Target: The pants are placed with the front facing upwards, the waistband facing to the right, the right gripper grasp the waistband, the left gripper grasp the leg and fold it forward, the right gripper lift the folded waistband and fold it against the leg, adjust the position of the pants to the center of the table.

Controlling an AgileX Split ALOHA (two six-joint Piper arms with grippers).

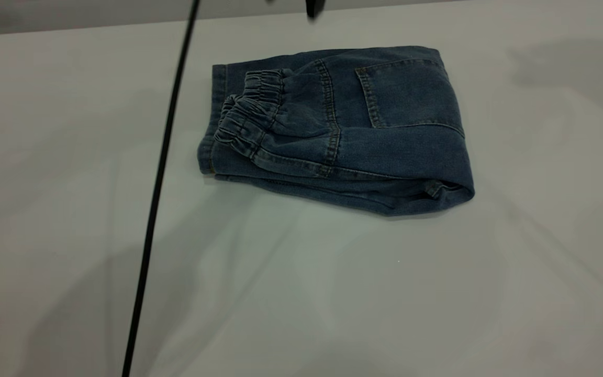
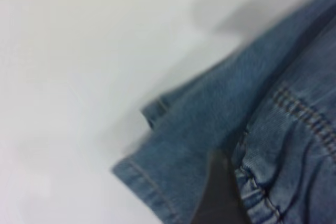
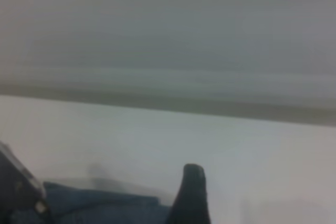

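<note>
Dim, even light; soft shadows on the table (image 1: 437, 293); blurred wrist views.
</note>
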